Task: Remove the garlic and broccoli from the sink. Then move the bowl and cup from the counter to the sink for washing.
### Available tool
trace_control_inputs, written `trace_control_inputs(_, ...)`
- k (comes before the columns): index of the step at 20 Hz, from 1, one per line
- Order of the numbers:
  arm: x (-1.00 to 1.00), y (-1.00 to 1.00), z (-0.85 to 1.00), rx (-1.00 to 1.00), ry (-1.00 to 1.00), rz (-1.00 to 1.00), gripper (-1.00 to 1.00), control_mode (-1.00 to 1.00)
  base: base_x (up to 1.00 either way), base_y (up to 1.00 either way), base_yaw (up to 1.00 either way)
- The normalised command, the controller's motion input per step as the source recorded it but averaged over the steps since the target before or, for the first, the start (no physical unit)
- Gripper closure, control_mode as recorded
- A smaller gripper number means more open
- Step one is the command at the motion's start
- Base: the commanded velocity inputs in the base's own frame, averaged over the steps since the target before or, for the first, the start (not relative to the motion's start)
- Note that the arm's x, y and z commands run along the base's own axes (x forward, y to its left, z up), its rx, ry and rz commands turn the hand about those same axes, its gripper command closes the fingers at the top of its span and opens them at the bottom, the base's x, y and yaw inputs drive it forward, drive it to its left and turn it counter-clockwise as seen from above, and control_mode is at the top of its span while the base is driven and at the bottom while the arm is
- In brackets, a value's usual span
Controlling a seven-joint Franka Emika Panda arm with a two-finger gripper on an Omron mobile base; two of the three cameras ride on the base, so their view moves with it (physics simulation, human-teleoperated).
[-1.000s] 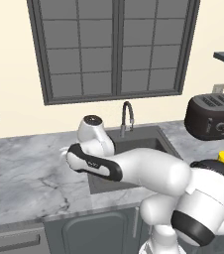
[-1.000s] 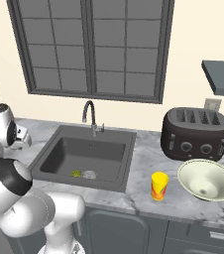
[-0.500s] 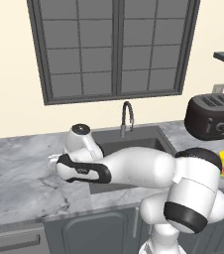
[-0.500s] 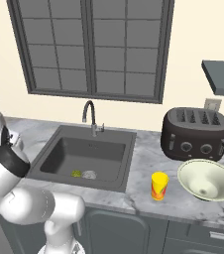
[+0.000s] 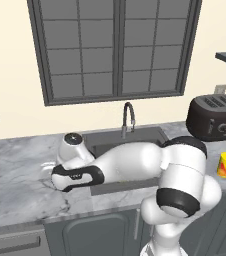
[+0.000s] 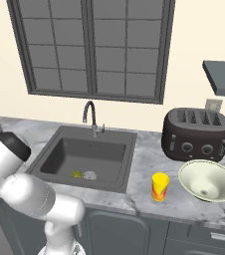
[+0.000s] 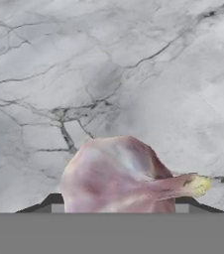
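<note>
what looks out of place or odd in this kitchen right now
A tiny yellow-green broccoli floret lies in the dark grey sink basin beside the whitish drain disc. The pinkish-white garlic bulb sits between the gripper tips above the marble counter. Nothing spilled or damaged.

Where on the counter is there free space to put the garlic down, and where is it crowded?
Free: the marble counter left of the sink, directly under the gripper and garlic. Crowded: right of the sink, the cup, bowl and toaster stand close together. The broccoli lies in the basin.
</note>
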Motion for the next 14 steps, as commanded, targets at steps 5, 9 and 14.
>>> trace_control_inputs(5,0.01,0.19,-0.18,0.00,0.00,-0.03,1.00,-1.00,0.00,0.00,0.00)
trace_control_inputs(9,0.01,0.12,-0.12,0.00,0.00,-0.03,1.00,-1.00,0.00,0.00,0.00)
trace_control_inputs(14,0.00,0.12,-0.13,0.00,0.00,-0.04,1.00,-1.00,0.00,0.00,0.00)
